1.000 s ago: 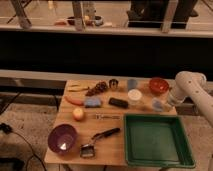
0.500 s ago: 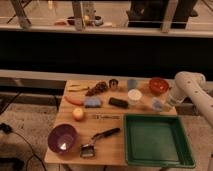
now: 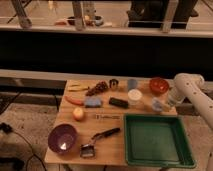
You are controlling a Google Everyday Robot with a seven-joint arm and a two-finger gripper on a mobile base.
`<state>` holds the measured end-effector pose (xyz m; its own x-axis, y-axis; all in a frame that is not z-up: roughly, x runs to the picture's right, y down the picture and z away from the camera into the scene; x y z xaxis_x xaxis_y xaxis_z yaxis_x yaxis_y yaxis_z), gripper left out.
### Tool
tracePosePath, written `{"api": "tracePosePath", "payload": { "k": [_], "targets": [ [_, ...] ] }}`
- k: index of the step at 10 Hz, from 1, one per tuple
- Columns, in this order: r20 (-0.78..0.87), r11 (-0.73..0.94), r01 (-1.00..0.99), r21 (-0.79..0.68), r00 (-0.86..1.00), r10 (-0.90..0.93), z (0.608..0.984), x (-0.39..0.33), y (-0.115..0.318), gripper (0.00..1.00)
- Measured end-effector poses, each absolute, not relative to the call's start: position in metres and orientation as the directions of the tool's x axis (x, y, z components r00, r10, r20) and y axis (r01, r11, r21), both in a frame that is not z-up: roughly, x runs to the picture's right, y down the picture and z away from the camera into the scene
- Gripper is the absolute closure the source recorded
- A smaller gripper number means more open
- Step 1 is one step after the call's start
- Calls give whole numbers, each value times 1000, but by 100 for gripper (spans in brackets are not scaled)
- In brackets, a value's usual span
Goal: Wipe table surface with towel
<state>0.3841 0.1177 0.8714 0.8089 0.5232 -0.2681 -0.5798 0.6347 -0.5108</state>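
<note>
The wooden table point(image 3: 115, 137) holds several items. A small pale blue bundle point(image 3: 157, 105), possibly the towel, lies near the table's right edge, just above the green tray. My white arm comes in from the right, and my gripper point(image 3: 167, 101) is at the bundle's right side, low over the table. I cannot tell whether it is touching or holding the bundle. A blue folded pad point(image 3: 92, 102) lies at left centre.
A green tray point(image 3: 156, 140) fills the front right. A purple bowl point(image 3: 62, 138) and a dish brush point(image 3: 97, 140) are at the front left. An apple point(image 3: 78, 114), carrot point(image 3: 74, 100), white cup point(image 3: 134, 96), red bowl point(image 3: 158, 85), black bar point(image 3: 118, 102) and metal cup point(image 3: 114, 84) stand farther back.
The end of my arm has edged slightly left and down toward the pale blue bundle. The other items have not moved.
</note>
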Motion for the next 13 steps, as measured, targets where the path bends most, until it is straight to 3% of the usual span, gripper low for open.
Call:
{"api": "tracePosePath", "payload": {
  "k": [13],
  "targets": [
    [-295, 657, -591, -468, 805, 515, 909, 411, 106, 100]
  ]
}}
